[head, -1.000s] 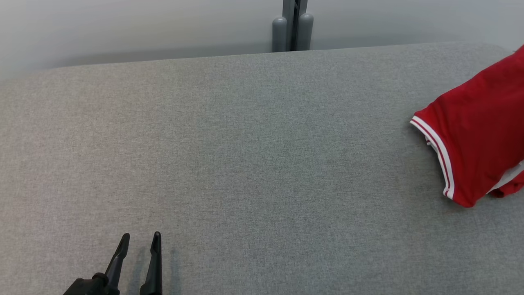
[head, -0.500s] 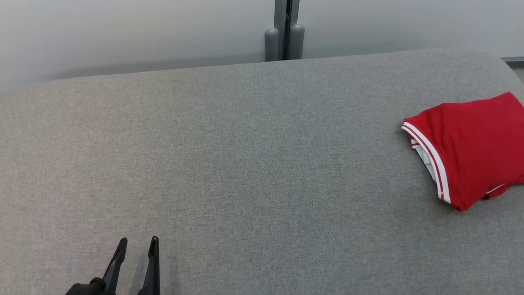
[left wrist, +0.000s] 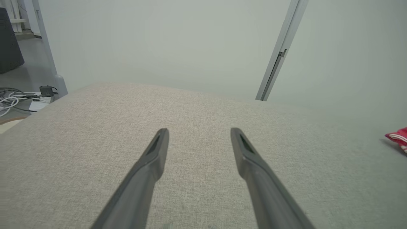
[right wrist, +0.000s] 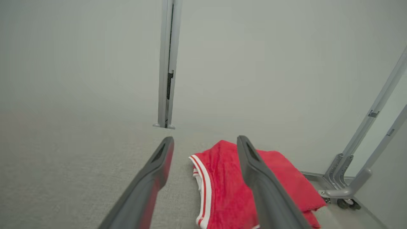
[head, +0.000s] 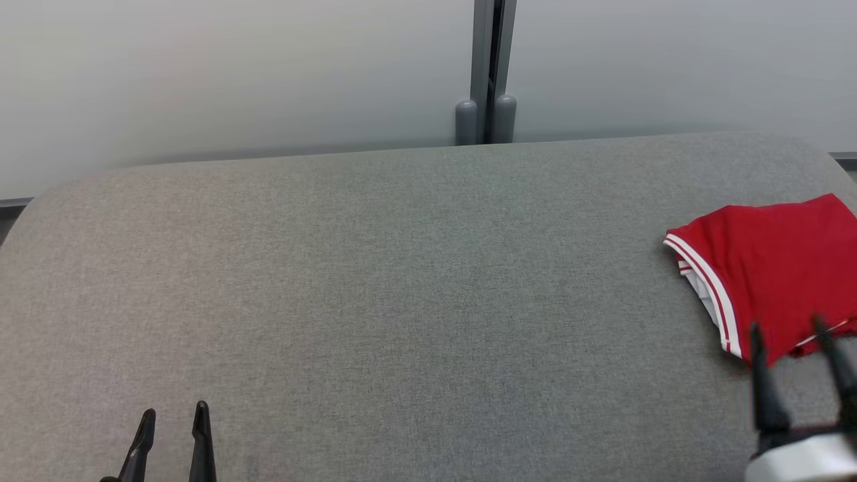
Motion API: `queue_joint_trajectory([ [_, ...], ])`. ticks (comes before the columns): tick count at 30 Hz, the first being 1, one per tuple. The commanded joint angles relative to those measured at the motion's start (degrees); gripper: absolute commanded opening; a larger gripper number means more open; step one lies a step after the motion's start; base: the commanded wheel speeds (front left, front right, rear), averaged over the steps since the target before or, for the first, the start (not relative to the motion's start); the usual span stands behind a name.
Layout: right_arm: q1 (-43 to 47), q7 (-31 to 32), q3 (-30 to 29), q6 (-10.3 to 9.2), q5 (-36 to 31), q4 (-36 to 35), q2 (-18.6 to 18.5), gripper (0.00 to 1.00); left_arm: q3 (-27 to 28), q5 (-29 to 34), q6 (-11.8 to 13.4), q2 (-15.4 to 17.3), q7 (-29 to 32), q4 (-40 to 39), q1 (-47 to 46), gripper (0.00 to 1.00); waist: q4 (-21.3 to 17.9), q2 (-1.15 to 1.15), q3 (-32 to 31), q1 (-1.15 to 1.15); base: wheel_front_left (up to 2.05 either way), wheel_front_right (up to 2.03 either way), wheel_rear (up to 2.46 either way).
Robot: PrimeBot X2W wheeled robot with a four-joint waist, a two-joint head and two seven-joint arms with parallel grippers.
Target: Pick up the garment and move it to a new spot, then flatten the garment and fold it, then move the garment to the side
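Right pincer (head: 787, 326) arrived open, garment (head: 770, 268) just beyond

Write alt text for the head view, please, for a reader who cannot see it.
A red garment with white-striped trim lies folded at the right end of a grey fabric surface, with the open right hand in front of its near edge. The open left hand sits at the lower left.

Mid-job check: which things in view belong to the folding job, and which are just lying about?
Job: red garment; grey padded table; right gripper, open, by the garment; left gripper, open.
Lying about: floor cables; wheeled metal stand; grey wall post.
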Motion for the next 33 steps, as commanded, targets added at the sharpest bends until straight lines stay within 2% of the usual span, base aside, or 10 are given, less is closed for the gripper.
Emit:
queue_joint_trajectory([
  [1,2.7,-2.1,0.5,-0.02,-1.3,2.4,2.3,1.0,0.8,0.8,0.2,0.2,-0.1,0.1,0.1,1.0,0.5,0.0,-0.4,0.0,0.0,0.0,0.0],
  [5,6.6,-2.9,2.1,-0.02,-2.8,4.8,5.3,1.0,1.2,1.1,0.0,0.2,-0.1,0.2,-0.4,1.0,1.1,0.0,-0.7,0.0,0.0,0.0,0.0],
  [8,8.5,-2.9,2.6,-0.02,-2.6,5.4,5.8,1.0,1.2,1.3,-0.1,0.2,-0.1,0.3,-0.5,1.0,1.3,0.0,-0.8,0.0,0.0,0.0,0.0],
  [15,10.6,-3.0,3.3,-0.02,0.7,5.8,6.0,1.0,-0.3,2.2,-0.6,0.2,-0.1,1.0,-0.2,1.0,1.8,0.0,-1.5,0.0,0.0,0.0,0.0],
  [25,10.0,-2.9,3.2,-0.02,0.5,4.1,6.1,1.0,-1.3,2.4,-1.0,0.2,-0.1,2.2,-0.5,1.0,1.8,0.0,-2.4,0.0,0.0,0.0,0.0],
  [26,9.8,-2.6,3.3,0.0,0.5,4.3,6.3,0.0,-1.3,2.2,-0.7,0.0,0.0,2.2,-0.1,0.0,1.8,0.0,-2.4,0.0,0.0,0.0,0.0],
  [30,9.9,-2.3,3.5,0.0,1.0,6.2,7.0,0.0,-1.4,1.8,-0.6,-0.6,0.2,4.2,0.3,0.0,1.8,0.0,-2.4,0.0,0.0,0.0,0.0],
  [33,8.8,-1.2,3.1,0.0,4.7,6.8,6.9,0.0,-0.9,-1.4,-0.6,-0.6,1.4,4.8,-1.0,0.0,1.8,0.05,-2.4,0.0,0.0,0.0,0.0],
])
